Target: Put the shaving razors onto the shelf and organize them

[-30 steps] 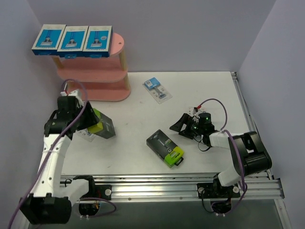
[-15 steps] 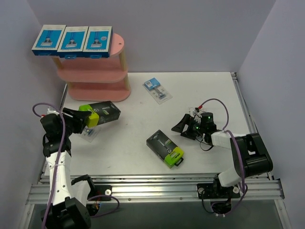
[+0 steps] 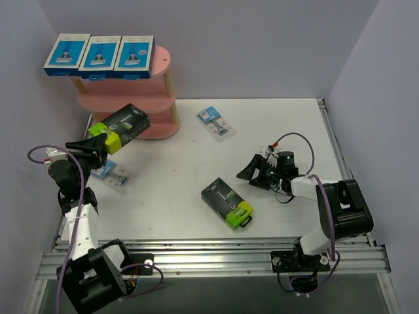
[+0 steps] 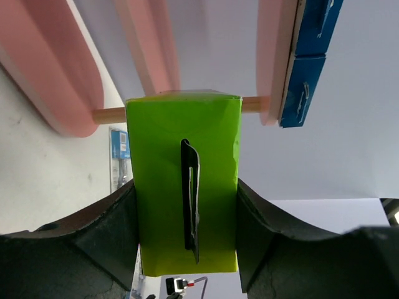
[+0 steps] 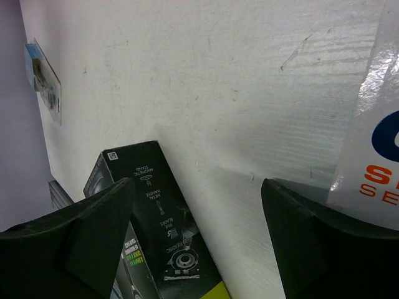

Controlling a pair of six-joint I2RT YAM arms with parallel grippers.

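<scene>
Top external view: the pink three-tier shelf (image 3: 134, 103) already carries three blue-and-white razor boxes (image 3: 99, 53) across its top board, so a lower tier looks the likely slot. The left gripper (image 3: 98, 142) clamps a black razor box (image 3: 127, 121) by its lime-green end, raised just before the shelf. Level the box, steer clear of the wooden post (image 4: 107, 114), then slide it in flat. The right gripper (image 3: 253, 174) lies spread and empty near the second black box (image 3: 227, 203). The white pack at its finger is perhaps a blister pack (image 5: 374, 124).

Likely lab: walled white table (image 3: 196, 147).
</scene>
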